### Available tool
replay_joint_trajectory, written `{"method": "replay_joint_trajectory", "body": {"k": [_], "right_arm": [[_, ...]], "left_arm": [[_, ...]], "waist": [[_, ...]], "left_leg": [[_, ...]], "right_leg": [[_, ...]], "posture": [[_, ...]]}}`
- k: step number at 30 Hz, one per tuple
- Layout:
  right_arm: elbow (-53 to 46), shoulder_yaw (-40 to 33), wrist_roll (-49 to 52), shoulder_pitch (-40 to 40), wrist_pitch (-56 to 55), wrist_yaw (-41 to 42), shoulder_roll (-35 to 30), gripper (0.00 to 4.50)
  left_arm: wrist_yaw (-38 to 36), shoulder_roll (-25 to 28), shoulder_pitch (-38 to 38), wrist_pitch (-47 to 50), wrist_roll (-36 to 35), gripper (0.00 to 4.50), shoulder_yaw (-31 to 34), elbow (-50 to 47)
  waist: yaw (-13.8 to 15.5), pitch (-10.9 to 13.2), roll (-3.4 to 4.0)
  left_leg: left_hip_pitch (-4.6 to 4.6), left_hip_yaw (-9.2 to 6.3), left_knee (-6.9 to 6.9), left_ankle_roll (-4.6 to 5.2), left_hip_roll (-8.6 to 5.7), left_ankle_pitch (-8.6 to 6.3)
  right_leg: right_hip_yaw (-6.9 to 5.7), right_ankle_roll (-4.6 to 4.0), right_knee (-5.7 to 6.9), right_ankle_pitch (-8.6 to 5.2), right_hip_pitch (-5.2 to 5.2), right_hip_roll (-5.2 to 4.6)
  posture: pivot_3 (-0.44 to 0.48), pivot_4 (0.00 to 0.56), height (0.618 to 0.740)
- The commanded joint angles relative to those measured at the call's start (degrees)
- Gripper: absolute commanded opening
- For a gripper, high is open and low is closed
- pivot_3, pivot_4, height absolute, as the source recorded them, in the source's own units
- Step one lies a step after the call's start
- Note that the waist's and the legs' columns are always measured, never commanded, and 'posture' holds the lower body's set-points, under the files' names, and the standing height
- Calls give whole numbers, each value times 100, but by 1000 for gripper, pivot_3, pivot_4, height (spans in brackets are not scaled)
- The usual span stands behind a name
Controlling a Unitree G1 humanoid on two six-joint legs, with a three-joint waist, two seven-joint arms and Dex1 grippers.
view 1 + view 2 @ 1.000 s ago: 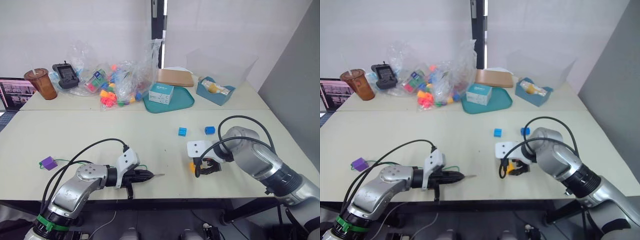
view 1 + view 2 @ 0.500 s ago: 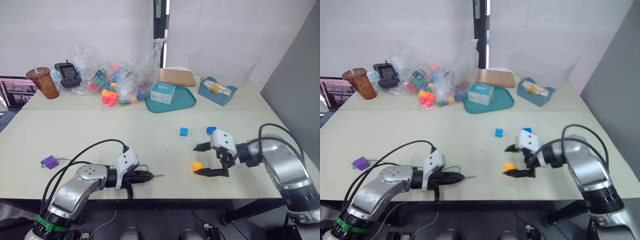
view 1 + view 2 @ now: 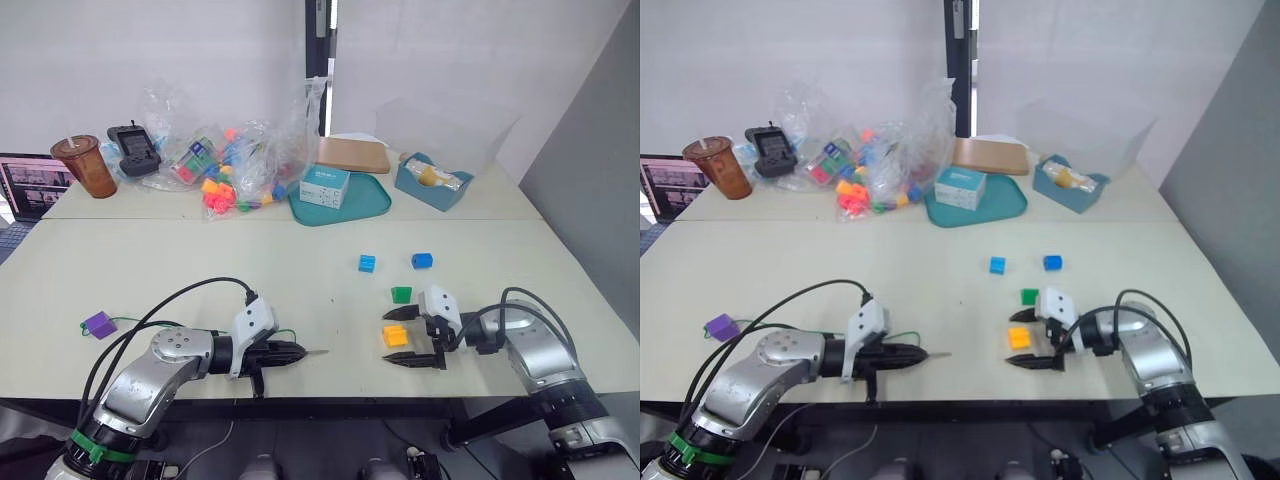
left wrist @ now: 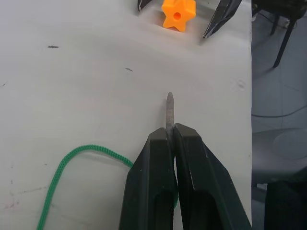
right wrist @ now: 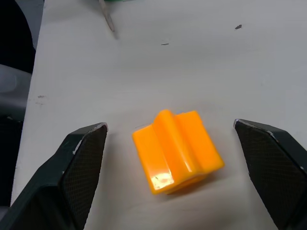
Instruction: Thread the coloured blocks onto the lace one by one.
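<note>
My left gripper (image 3: 297,351) is shut on the lace, whose grey tip (image 4: 169,107) sticks out past the fingers and points at the orange-yellow block (image 3: 396,335). The green cord (image 4: 72,158) trails back to the purple block (image 3: 98,323) at the left. My right gripper (image 3: 402,338) is open, low over the table, with one finger (image 5: 86,158) on each side of the orange-yellow block (image 5: 177,148), not touching it. The green block (image 3: 401,294), the light blue block (image 3: 367,263) and the dark blue block (image 3: 421,260) lie just beyond.
At the back of the table are a heap of toy pieces in clear bags (image 3: 235,165), a teal tray (image 3: 372,205) with a small box, a brown cup (image 3: 88,165), a blue box (image 3: 430,180) and a clear tub (image 3: 445,125). The table's front edge runs close under both grippers.
My right gripper has let go of the orange-yellow block, opened wide and turned; the block now lies between its fingers. The green block has come into sight. The left arm stays still.
</note>
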Motion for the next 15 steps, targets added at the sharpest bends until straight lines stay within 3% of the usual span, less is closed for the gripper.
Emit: {"method": "replay_joint_trajectory", "body": {"k": [1, 9, 15], "right_arm": [[19, -23, 38, -58, -150, -17, 42, 4202], [61, -49, 67, -32, -171, -88, 100, 1560], [-431, 173, 74, 109, 80, -278, 314, 1423]], "left_arm": [[28, 52, 29, 21, -91, 0, 143, -266], [34, 46, 14, 61, -136, 0, 155, -343], [226, -415, -437, 184, -123, 0, -153, -315]], "waist": [[-5, 0, 0], [-6, 0, 0], [7, 0, 0]], "left_leg": [[0, 0, 0, 0, 0, 0], [0, 0, 0, 0, 0, 0], [0, 0, 1, 0, 0, 0]], "right_leg": [[0, 0, 0, 0, 0, 0], [0, 0, 1, 0, 0, 0], [-1, 0, 1, 0, 2, 0]], "posture": [[0, 150, 740], [0, 150, 740], [0, 150, 740]]}}
